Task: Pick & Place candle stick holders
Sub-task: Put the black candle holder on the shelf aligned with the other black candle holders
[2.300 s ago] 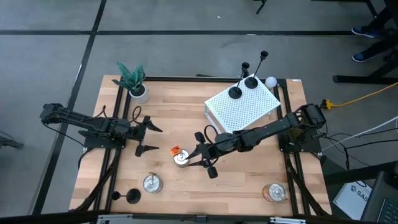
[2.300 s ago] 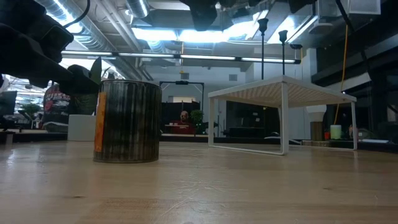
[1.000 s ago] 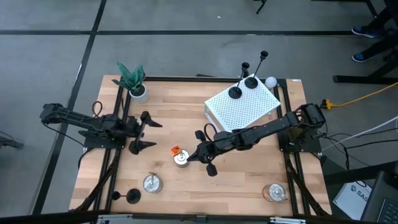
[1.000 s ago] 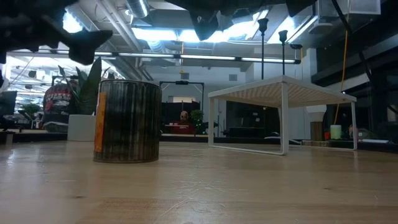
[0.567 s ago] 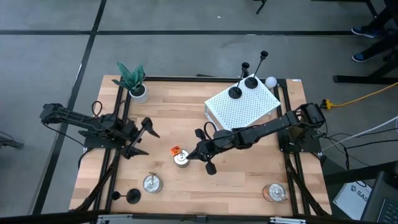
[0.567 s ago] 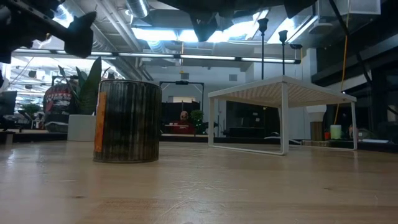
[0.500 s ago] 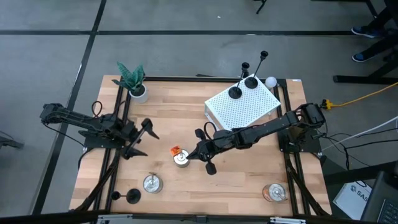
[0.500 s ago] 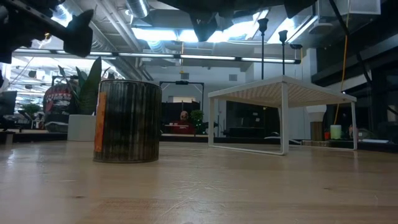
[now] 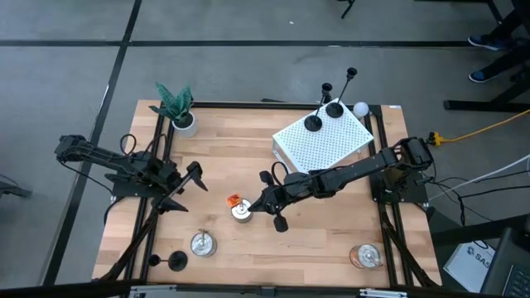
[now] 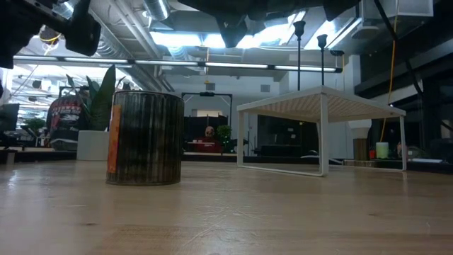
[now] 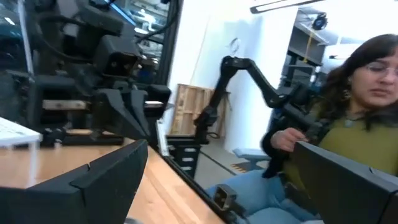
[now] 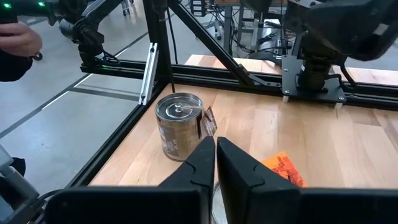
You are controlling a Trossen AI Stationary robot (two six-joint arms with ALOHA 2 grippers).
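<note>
Candle stick holders: two [image 9: 313,122] [image 9: 334,108] on rack [image 9: 323,145], one [image 9: 176,261] on table; left pincer [image 9: 188,187] spread, right pincer [image 9: 267,193] closed, empty.

Tin can with orange packet between arms

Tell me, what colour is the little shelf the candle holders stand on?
White, dotted with tiny holes. The shelf shows best in the high view.

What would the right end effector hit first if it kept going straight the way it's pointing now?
Most likely the tin can straight ahead of the shut right end effector, near the table's edge. Depth is unclear, and an orange packet lies just off that line.
</note>
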